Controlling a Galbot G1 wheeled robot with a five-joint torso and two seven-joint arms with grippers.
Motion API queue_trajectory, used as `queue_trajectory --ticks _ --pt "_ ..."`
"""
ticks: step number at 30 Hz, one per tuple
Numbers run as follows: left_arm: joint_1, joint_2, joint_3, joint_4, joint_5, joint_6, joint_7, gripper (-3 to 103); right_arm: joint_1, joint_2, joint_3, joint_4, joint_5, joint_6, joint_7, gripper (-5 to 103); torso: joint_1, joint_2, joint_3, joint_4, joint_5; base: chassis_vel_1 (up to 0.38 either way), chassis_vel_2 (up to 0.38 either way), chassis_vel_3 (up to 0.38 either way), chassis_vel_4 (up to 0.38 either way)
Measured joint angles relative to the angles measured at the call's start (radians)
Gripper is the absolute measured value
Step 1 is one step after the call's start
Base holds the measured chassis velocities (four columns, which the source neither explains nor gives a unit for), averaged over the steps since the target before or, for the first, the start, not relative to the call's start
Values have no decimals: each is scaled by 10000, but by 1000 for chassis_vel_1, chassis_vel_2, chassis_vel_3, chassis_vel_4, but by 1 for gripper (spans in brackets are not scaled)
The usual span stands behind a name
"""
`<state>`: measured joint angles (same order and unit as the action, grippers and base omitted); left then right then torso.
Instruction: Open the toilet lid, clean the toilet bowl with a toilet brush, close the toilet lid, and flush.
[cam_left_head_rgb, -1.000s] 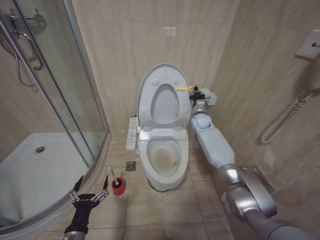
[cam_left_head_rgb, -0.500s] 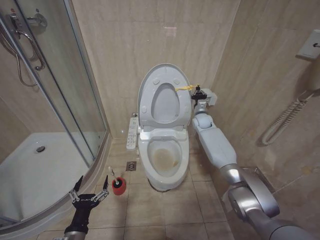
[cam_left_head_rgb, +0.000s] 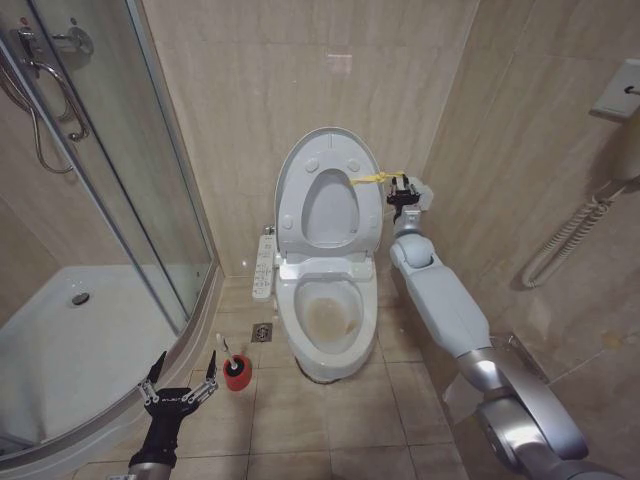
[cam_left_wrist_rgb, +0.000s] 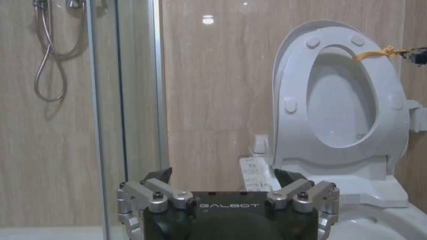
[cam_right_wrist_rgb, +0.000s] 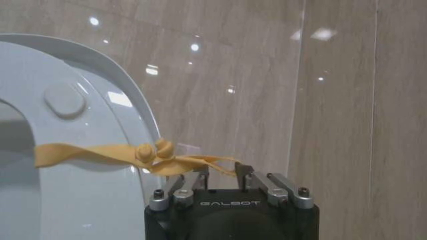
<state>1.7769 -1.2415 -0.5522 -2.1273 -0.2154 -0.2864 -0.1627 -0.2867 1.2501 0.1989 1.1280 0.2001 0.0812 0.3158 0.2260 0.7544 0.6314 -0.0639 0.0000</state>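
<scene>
Since a second ago the right arm has drawn back from the lid (cam_left_head_rgb: 328, 185) and its gripper (cam_left_head_rgb: 402, 188) has shifted a little toward the side wall. It sits level with the lid's upper edge, just beside the rim, with the loose ends of a yellow band (cam_right_wrist_rgb: 137, 156) lying across its fingers; the fingers stand close together, and whether they pinch the band cannot be told. The lid stands upright against the back wall, seat raised with it, above the stained bowl (cam_left_head_rgb: 326, 312). The brush (cam_left_head_rgb: 226, 352) stands in a red cup (cam_left_head_rgb: 237, 374) on the floor beside the bowl. The left gripper (cam_left_head_rgb: 178, 388) hovers low near the cup, fingers spread wide.
</scene>
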Motion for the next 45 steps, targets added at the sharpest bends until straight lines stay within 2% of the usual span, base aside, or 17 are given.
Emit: queue_trajectory --ticks 2,3,10,11,16,17,21,22,24,25,27,33,39,45 --pt "0 0 0 0 0 0 0 100 -40 -30 -17 68 12 -8 -7 13 0 0 0 0 0 0 0 0 0" --pt "0 0 0 0 0 0 0 100 -76 -53 -37 136 26 -19 -10 40 0 0 0 1 0 0 0 0 0" --pt "0 0 0 0 0 0 0 100 -170 -140 -152 338 69 -68 -64 40 0 0 0 1 -1 0 0 0 0" --pt "0 0 0 0 0 0 0 100 -218 -180 -187 408 75 -73 -86 66 0 0 0 1 -1 0 0 0 0" --pt "1 0 0 0 0 0 -1 100 -547 -388 -262 815 122 -72 -158 66 0 0 -1 -4 -1 0 0 0 0" --pt "-1 0 0 0 0 0 0 100 -683 -473 -275 975 152 -64 -172 93 -1 1 -1 -6 -3 0 0 0 0" --pt "0 0 0 0 0 0 0 100 -977 -616 -335 1303 193 -57 -220 93 -1 1 -2 -8 -3 0 0 0 0" --pt "0 0 0 0 0 -1 0 100 -1063 -638 -354 1365 209 -71 -237 93 -1 0 0 2 -1 0 0 0 0" --pt "0 0 0 0 0 0 0 100 -1151 -669 -376 1456 245 -75 -252 93 1 0 1 1 2 0 0 0 0" --pt "0 0 -1 0 0 0 0 100 -1250 -717 -432 1572 365 -75 -311 100 0 1 0 -5 0 0 0 0 0" --pt "-1 0 0 0 0 0 0 100 -1308 -743 -498 1662 473 -72 -353 100 0 1 -1 -10 -3 0 0 0 0" --pt "0 0 0 0 0 0 0 100 -1437 -693 -761 2034 780 -58 -451 100 0 0 0 -1 -1 0 0 0 0" --pt "0 0 0 0 0 0 0 100 -1490 -629 -793 2373 809 -278 -175 100 0 0 0 1 -1 0 0 0 0" --pt "-1 0 0 0 0 0 0 100 -2232 -962 -413 3151 957 -470 49 100 0 0 0 -4 -1 0 0 0 0"
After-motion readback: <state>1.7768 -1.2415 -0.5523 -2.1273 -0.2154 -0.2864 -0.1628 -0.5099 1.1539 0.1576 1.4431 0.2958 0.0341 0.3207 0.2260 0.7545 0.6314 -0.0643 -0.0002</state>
